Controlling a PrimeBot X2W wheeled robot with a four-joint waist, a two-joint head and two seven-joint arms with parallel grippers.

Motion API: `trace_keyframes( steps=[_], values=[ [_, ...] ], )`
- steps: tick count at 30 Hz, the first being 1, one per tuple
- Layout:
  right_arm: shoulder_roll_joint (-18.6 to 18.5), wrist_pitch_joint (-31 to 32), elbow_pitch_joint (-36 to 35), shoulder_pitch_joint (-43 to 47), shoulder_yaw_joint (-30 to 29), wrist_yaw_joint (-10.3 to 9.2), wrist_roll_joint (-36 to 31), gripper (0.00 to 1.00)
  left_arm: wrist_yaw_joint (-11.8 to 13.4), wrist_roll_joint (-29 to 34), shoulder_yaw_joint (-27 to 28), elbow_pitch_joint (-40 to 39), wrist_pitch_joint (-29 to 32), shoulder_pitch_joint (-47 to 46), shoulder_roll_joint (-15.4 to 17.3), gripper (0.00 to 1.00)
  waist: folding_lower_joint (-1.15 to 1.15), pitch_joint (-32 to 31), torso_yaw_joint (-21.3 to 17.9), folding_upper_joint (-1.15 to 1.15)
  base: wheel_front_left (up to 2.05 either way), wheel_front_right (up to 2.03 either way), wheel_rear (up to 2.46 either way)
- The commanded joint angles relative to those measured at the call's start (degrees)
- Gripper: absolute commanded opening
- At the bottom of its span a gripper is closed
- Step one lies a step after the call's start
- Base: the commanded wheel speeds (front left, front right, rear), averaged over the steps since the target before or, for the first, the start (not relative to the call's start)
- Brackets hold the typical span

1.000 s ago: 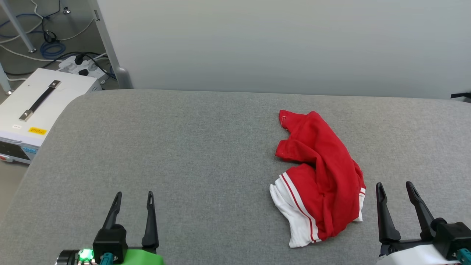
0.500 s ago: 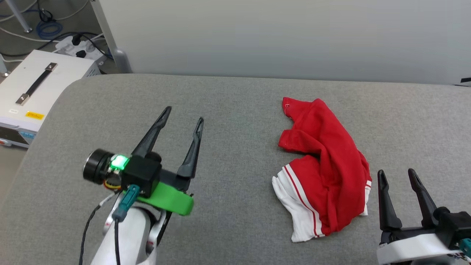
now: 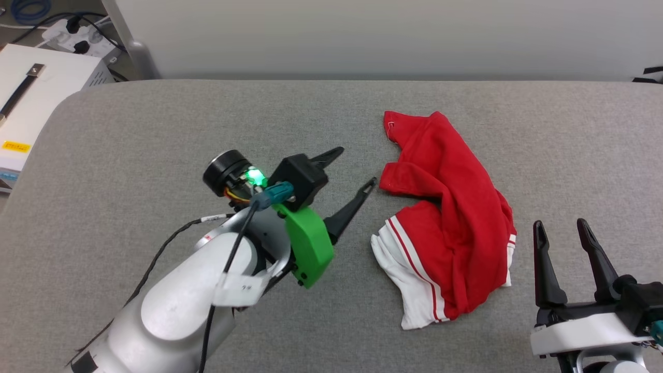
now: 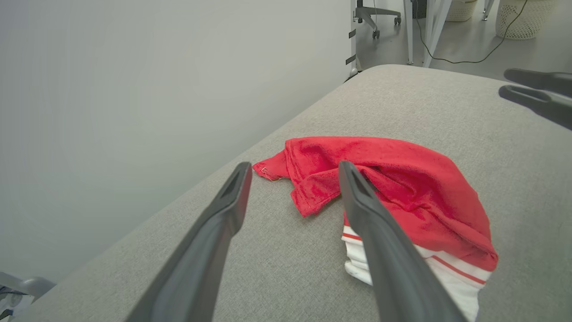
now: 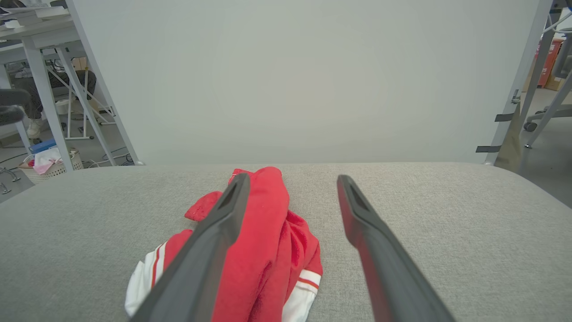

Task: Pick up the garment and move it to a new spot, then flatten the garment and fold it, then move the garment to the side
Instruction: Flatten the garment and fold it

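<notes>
Head, left wrist and right wrist views. The garment (image 3: 450, 217), a red jersey with white, red-striped trim, lies crumpled in a heap on the right half of the grey cloth-covered table (image 3: 155, 129). It runs from mid-depth toward the near edge. A red corner points to the far edge, and the white trim lies at the near-left end. No lettering is visible in this pose.

The left gripper (image 3: 357, 166) hovers with its fingers spread and nothing between them. Its tips are just beside the garment's left fold, and contact is not evident. The right gripper (image 3: 560, 224) stands near the table's near-right corner, just beside the garment's right side, likewise spread and empty.

Handling (judged): the cloth looks light, soft and limp. It should sag and trail when lifted, and may drag on the rough table cover. It is neither fragile nor slippery. The raised red fold facing the left gripper offers the readiest pinch, though a grip there may gather several layers. The trimmed hem would serve better for spreading.

Surroundings: a pale wall panel (image 3: 362, 36) runs along the far edge. A white box with a black handle (image 3: 31, 93) and a power strip with cables (image 3: 77, 33) sit off the far-left corner, well apart. Nothing lies between the left gripper and the garment. The right gripper could obstruct a move toward the right edge.
</notes>
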Motion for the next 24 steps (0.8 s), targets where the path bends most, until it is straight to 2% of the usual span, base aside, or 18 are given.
trace_keyframes(
  steps=[1, 6, 11, 17, 21, 24],
  values=[
    [-0.09, -0.34, -0.24, -1.45, 0.03, -0.03, 0.03, 1.00, -0.13, -3.27, -2.53, -0.66, 2.99, -2.67, 0.69, 1.00, 0.00, 1.20, -0.92, 0.00, 0.00, 0.00, 0.00],
    [-0.09, -0.34, -0.41, -3.09, 0.07, -0.03, -0.06, 1.00, -0.13, -11.39, -15.07, -2.79, 14.71, -10.53, 3.02, 1.00, 0.00, 3.19, -2.06, 0.00, 0.00, 0.00, 0.00],
    [-0.09, -0.34, -0.60, -4.18, 0.38, -0.03, 0.30, 1.00, -0.14, -15.78, -24.89, -3.26, 20.95, -15.14, 2.51, 1.00, 0.00, 5.04, -3.53, 0.00, 0.00, 0.00, 0.00],
    [-0.09, -0.34, -0.64, -4.97, 0.30, -0.03, 0.63, 1.00, -0.14, -15.31, -27.84, -2.79, 25.62, -14.68, 0.44, 1.00, 0.00, 6.81, -5.45, 0.00, 0.00, 0.00, 0.00],
    [-0.09, -0.34, -0.73, -5.98, 0.51, -0.03, 0.61, 1.00, -0.14, -11.76, -27.91, -6.20, 33.76, -10.31, -0.72, 1.00, 0.00, 8.36, -6.59, 0.00, 0.00, 0.00, 0.00],
    [-0.09, -0.34, -0.79, -6.96, 0.85, -0.03, 0.70, 1.00, -0.14, -10.27, -27.92, -7.50, 36.66, -8.52, -0.56, 1.00, 0.00, 9.54, -7.44, 0.00, 0.00, 0.00, 0.00]
  ],
)
